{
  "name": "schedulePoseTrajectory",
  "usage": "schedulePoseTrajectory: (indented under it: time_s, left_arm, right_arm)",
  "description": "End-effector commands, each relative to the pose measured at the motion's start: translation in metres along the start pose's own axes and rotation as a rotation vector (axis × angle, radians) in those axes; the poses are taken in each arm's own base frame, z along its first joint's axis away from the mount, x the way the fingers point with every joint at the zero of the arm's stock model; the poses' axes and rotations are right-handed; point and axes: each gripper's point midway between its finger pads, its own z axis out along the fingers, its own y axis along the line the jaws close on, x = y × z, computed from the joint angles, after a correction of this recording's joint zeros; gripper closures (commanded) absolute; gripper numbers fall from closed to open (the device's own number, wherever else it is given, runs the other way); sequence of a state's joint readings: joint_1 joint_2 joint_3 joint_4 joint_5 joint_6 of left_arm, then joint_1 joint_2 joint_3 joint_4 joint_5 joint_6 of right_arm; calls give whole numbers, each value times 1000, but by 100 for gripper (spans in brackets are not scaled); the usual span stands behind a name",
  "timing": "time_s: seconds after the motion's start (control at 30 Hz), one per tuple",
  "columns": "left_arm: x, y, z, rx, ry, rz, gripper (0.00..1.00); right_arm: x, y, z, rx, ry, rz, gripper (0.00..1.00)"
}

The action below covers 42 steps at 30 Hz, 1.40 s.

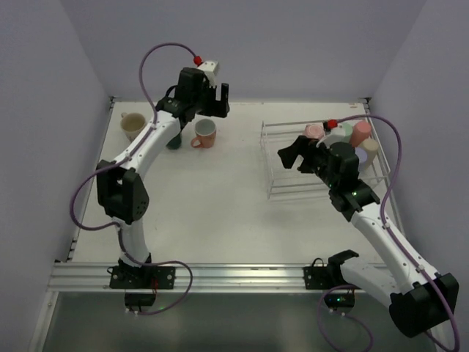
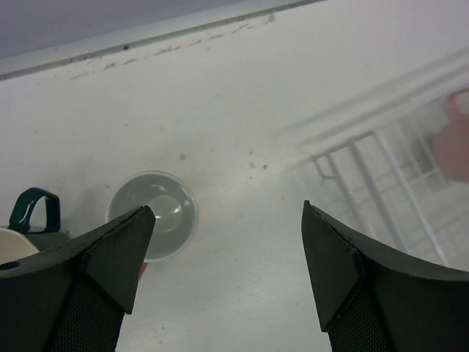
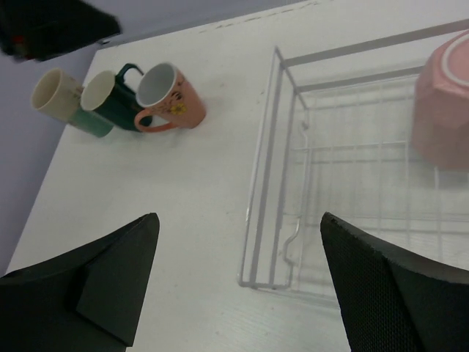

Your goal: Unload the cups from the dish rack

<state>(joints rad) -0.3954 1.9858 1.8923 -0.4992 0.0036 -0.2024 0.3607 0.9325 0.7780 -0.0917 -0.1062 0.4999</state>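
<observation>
From above, the dish rack [image 1: 267, 158] sits on the right of the table with the racked cups [image 1: 344, 136] bunched at its far right end. The left gripper [image 1: 216, 101] and right gripper [image 1: 294, 149] are both spread wide, holding nothing. The left wrist view looks down between empty, open jaws at a salmon mug [image 2: 152, 215] standing upright on the table, far left. The right wrist view shows a pink cup [image 3: 443, 110] inside the rack; it looks glazed, hard, slick and breakable, so you should take it squarely across its body, gently.
</observation>
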Motion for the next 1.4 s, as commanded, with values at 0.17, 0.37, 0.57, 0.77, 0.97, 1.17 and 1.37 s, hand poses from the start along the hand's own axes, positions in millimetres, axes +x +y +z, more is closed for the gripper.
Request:
schedulePoseTrajectory:
  time_s: [0.17,0.37,0.57,0.77,0.97,1.17,1.37]
  left_arm:
    - [-28,-109,-164,501,-288,-32,8]
    - [27,-107,-239,582,-336,-24,0]
    - [86,-75,-257,472,-321,55,0]
    - [102,-53,-257,378,-377,77,0]
    - [111,-58,-250,407,-329,81,0]
    - [107,-56,-258,399,-362,80,0]
    - [111,-58,-253,409,-338,78,0]
  right_arm:
    - [-53,-67,14,408,-37,-114,1]
    - [-62,-102,31,540,-26,-87,1]
    - [-62,-125,51,629,7,-96,1]
    - [-56,-145,68,699,46,-108,1]
    - [-50,-164,84,759,88,-139,1]
    - [-51,-176,96,776,115,-165,1]
    - [-50,-189,110,780,143,-174,1]
